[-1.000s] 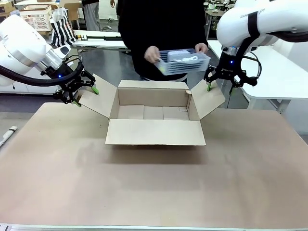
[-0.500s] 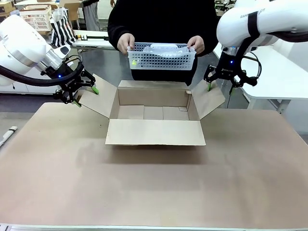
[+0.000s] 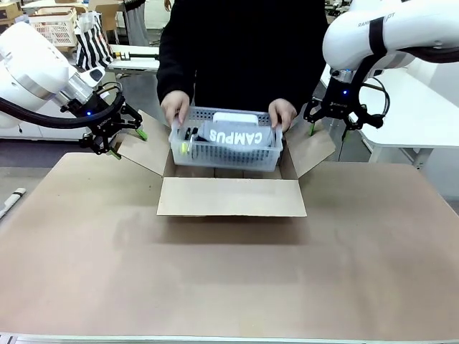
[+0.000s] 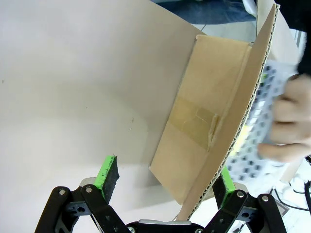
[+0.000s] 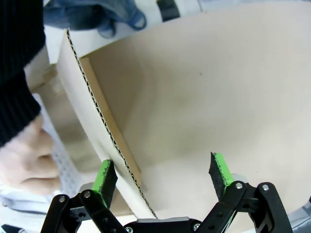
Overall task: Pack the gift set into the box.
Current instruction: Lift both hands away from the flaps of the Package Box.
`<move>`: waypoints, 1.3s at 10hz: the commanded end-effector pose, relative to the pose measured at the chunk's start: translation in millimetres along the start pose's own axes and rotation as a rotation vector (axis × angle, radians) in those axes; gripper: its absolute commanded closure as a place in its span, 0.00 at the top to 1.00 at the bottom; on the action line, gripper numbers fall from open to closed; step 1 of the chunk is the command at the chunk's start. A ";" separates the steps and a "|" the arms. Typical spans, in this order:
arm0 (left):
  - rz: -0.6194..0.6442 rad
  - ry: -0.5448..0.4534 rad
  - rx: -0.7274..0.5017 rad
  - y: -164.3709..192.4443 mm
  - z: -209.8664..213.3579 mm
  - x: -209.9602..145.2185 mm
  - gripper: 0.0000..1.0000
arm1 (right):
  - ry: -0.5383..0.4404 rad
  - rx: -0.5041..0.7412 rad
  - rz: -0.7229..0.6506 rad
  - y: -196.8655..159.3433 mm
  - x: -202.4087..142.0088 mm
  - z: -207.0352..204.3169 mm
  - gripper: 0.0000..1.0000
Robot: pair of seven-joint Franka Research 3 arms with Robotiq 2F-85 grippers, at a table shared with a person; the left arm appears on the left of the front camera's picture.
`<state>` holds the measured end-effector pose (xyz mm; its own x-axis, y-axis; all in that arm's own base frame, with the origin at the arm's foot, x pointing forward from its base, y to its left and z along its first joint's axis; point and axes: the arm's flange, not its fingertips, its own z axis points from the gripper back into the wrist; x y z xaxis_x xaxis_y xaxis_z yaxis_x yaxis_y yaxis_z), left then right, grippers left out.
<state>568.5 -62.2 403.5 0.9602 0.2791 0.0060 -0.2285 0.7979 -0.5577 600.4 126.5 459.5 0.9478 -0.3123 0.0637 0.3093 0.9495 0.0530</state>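
CAMPUS-lettered gift set [image 3: 237, 136] lies in a white perforated basket [image 3: 224, 155] that a person holds at both ends, one hand [image 3: 175, 107] at the basket's 9 o'clock end and the other hand [image 3: 282, 113] at its 3 o'clock end. The basket hangs in the mouth of the box [image 3: 231, 197], tilted toward the camera, and looks partly below the rim but not seated on the bottom. So the step in hand appears to be the lowering of the set into the carton, done by the person while the arms mind the flaps. At the box's 10 o'clock the left gripper [image 3: 129, 143] is spread wide and straddles the edge of the side flap [image 4: 214, 121], clamped on nothing. At the box's 2 o'clock the right gripper [image 3: 328, 131] is likewise wide apart, with the opposite flap [image 5: 104, 126] running between its fingers, just beside one green pad [image 5: 104, 177]. The next move probably calls for both arms to keep the flaps splayed until the basket is down and the hands are clear, then to fold the flaps in. The table [image 3: 229, 287] is a plain tan surface. Toward 11 o'clock in the room stands a striped bag [image 3: 93, 44], and a white bench [image 3: 423, 118] sits at 3 o'clock.
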 end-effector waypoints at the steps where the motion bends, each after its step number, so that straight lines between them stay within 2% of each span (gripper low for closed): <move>1: 0.003 0.003 0.002 0.1 2.3 -1.8 1.00 | -0.017 -0.019 -0.001 -1.3 0.0 2.9 1.00; 13: 0.003 0.003 0.002 0.1 2.3 -1.8 1.00 | -0.017 -0.019 -0.001 -1.3 0.0 2.9 1.00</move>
<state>568.5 -62.2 403.5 0.9602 0.2791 0.0060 -0.2285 0.7979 -0.5577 600.4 126.4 459.5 0.9478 -0.3123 0.0637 0.3093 0.9495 0.0530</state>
